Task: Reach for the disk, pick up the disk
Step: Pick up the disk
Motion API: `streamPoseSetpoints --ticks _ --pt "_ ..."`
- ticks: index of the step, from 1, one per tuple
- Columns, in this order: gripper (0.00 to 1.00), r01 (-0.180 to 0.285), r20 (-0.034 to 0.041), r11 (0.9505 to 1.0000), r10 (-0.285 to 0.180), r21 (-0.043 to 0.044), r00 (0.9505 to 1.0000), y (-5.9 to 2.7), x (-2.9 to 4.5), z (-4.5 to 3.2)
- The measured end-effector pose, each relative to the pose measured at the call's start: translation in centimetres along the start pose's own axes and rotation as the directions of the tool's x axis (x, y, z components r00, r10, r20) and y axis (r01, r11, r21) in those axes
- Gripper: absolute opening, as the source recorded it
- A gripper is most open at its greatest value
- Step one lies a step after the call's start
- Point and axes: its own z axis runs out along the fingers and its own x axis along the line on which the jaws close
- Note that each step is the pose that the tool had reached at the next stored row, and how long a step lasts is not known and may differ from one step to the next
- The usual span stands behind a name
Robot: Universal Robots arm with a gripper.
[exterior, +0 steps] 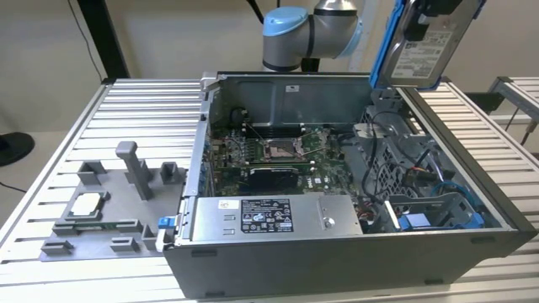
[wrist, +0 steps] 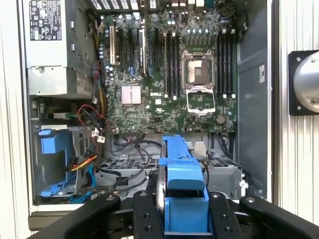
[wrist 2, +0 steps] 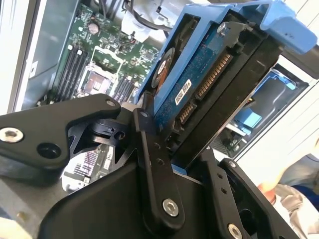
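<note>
Hand (wrist 2: 172, 149) is clamped on the disk (wrist 2: 199, 84); in the second wrist view its black fingers (wrist 2: 149, 164) press either flat side of the drive, blue circuit board and connector edge facing the camera, blue carrier frame (wrist 2: 279, 20) wrapping the far end; in the first wrist view the disk (wrist: 182, 174) is seen edge-on between the two fingers (wrist: 144, 214), blue frame toward the lens.

Exterior view: disk (exterior: 421, 44) is lifted clear of the computer case (exterior: 337, 265), held up in the air above the case's back corner on the exterior view's right, white label facing out, blue edge on its left side; robot arm (exterior: 307, 31) sits just beside it at the top of the shot.

Case lies open on the slatted metal bench (exterior: 143, 101); motherboard (exterior: 269, 151) with empty CPU socket exposed in the middle; power supply (exterior: 269, 218), grey box with black-white label, along the near wall; blue drive bay (exterior: 438, 218) in the near corner on the exterior view's right, with cables running to it.

Grey fixture tray (exterior: 110, 208) on the bench on the exterior view's left of the case, small square silver chip (exterior: 87, 203) resting in it.
</note>
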Motion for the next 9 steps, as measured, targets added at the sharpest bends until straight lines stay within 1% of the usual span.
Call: streamPoseSetpoints --ticks 9 --pt "0.00 0.000 0.0000 1.0000 0.000 -0.0001 1.0000 -0.11 1.09 -0.02"
